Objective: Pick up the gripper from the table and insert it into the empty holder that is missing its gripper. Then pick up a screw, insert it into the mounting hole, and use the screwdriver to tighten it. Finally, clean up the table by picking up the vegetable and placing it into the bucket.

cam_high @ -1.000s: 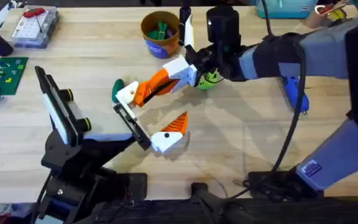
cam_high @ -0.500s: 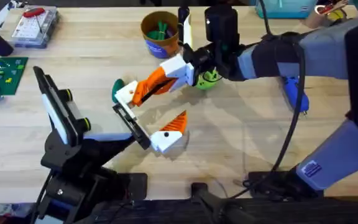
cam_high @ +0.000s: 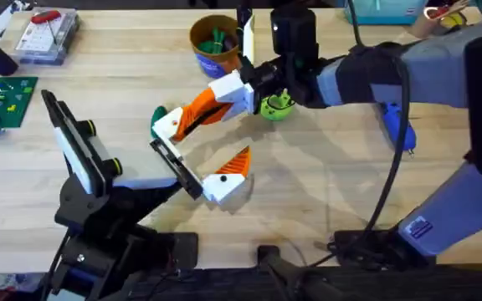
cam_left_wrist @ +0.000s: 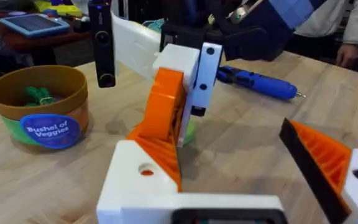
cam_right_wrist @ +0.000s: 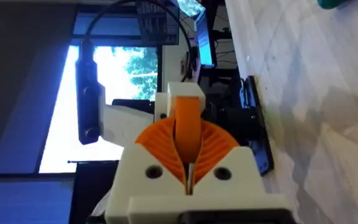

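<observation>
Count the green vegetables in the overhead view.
3. A green piece sits in the bucket, where more may be hidden. A light green one lies on the table near the bucket. A dark green one, partly covered, lies further left.

The right arm [cam_high: 425,71] wears a grey fabric sleeve with darker, near-black cuffs, and a small blue-and-white label sits on the sleeve near its base at the bench's near right corner. A black cable loops along it down to the base. Its wrist is a black block. The right gripper [cam_high: 192,117] has white block bases with round screw holes and orange ribbed wedge pads. The left arm [cam_high: 99,209] is bare black, jointed, with two yellow-tipped knobs on its upper link and a flat black bar at its end.
</observation>
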